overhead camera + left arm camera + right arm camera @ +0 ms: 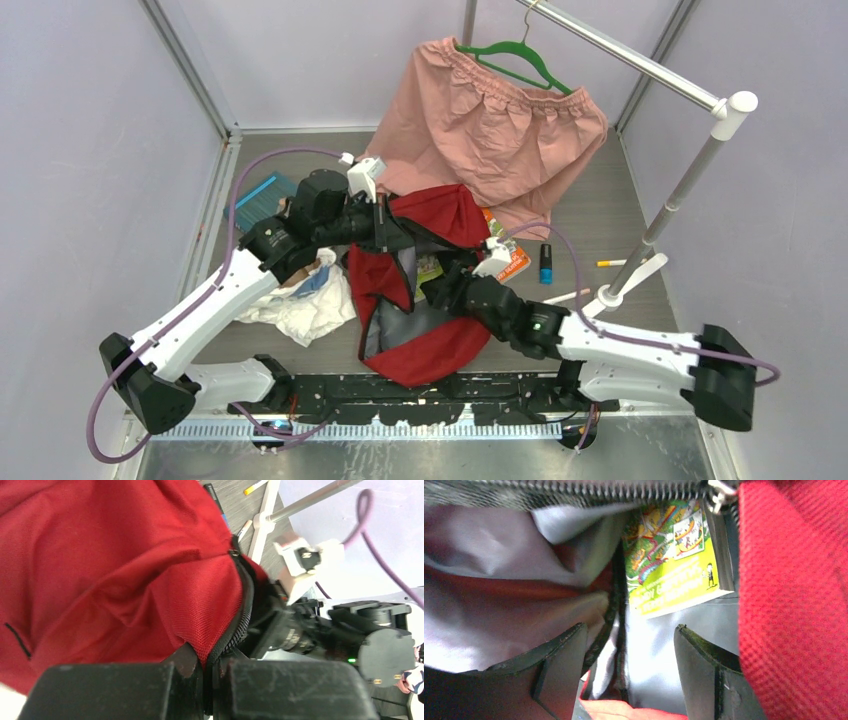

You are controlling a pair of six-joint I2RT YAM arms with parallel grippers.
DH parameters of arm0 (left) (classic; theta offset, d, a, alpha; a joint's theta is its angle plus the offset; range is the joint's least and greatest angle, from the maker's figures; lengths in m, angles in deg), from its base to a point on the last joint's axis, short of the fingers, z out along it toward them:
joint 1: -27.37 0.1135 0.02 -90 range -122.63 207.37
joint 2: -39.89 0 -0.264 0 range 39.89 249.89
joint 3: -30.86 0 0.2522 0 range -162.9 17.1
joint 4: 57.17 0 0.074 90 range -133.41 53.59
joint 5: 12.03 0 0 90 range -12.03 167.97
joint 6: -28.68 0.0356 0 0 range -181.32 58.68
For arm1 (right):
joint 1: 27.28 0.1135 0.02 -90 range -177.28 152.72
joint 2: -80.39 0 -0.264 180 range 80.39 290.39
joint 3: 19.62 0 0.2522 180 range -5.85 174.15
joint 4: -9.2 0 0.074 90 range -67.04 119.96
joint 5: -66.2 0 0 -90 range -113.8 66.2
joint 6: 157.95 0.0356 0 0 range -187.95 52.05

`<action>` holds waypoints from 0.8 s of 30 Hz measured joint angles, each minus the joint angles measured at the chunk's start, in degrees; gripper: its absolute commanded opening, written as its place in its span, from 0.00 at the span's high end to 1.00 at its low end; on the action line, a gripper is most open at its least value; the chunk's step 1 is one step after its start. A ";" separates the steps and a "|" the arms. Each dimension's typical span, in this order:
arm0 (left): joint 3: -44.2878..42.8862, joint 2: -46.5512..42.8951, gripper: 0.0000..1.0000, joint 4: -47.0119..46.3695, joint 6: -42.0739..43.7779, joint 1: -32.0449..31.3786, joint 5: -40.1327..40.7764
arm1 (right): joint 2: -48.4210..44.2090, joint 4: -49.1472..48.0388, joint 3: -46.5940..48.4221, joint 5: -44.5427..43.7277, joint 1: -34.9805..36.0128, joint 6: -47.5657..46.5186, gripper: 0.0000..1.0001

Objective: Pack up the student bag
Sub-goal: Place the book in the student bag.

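The red student bag (425, 345) lies open in the table's middle, grey lining showing. My left gripper (392, 232) is shut on the bag's red flap at the black zipper edge (235, 630) and holds it lifted. My right gripper (452, 280) is open inside the bag's mouth; its fingers (561, 655) straddle a black inner seam over grey lining (659, 650). A green and yellow picture book (671, 555) lies inside the bag just beyond the fingers, and shows in the top view (430, 268).
Pink shorts (490, 130) hang on a green hanger from a white rack (690, 170) at the back. An orange book (515, 255), a blue marker (546, 264) and pens (612, 263) lie right of the bag. A white plastic bag (305, 305) and blue book (262, 195) lie left.
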 measured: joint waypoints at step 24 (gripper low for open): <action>9.70 -0.20 1.00 -7.06 -4.28 0.52 -1.75 | -10.21 11.78 6.36 18.38 1.38 -10.12 0.12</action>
